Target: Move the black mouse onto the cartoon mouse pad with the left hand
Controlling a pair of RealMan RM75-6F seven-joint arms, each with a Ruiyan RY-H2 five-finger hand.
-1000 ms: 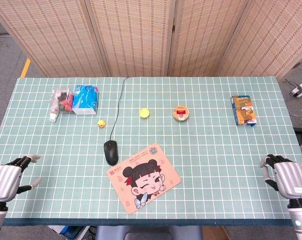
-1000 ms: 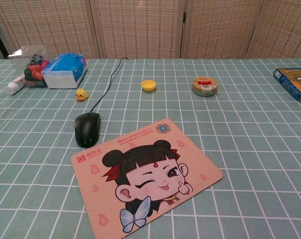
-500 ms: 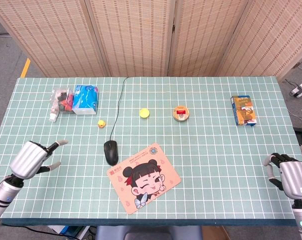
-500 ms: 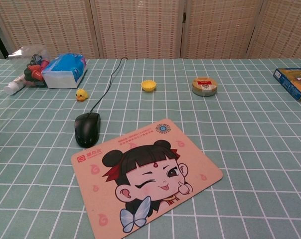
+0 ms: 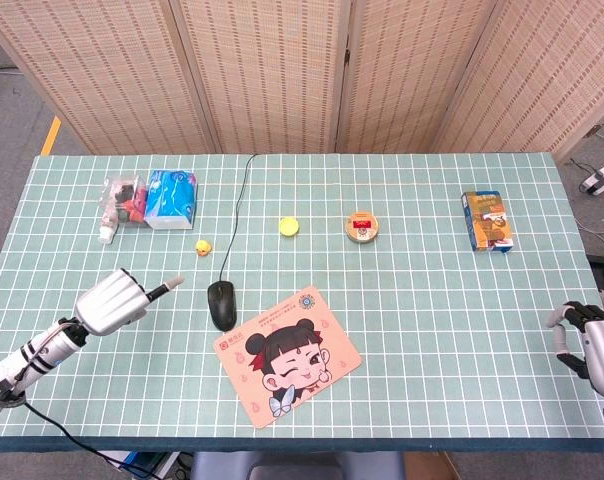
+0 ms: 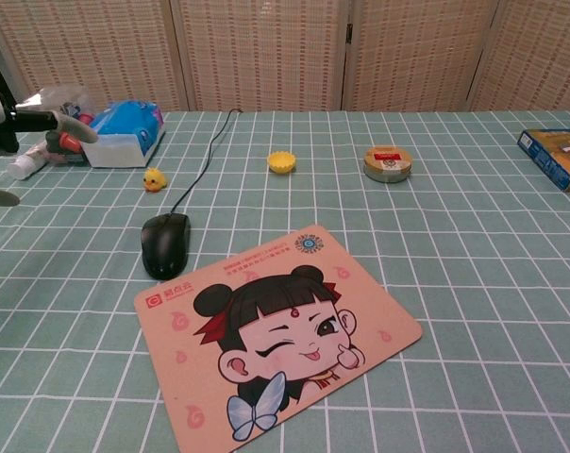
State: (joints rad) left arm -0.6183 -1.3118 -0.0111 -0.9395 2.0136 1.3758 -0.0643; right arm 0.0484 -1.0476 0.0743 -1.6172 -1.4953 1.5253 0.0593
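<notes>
The black mouse (image 5: 221,304) lies on the green grid cloth just left of the cartoon mouse pad (image 5: 288,355), its cable running to the table's far edge. In the chest view the mouse (image 6: 165,244) touches the upper left edge of the pad (image 6: 276,335). My left hand (image 5: 118,300) hovers left of the mouse, empty, one finger stretched toward it; only its fingertips (image 6: 70,128) show at the chest view's left edge. My right hand (image 5: 600,352) sits at the table's right front corner, empty, fingers curled.
A blue tissue pack (image 5: 171,198) and a clear bag of small items (image 5: 121,203) lie at the back left. A yellow toy duck (image 5: 201,245), a yellow cup (image 5: 288,226), a round tin (image 5: 362,226) and a snack box (image 5: 486,220) sit across the middle.
My left hand has moved up from the front left corner and rightward toward the mouse. My right hand has drifted right, off toward the table's edge. The mouse has not moved.
</notes>
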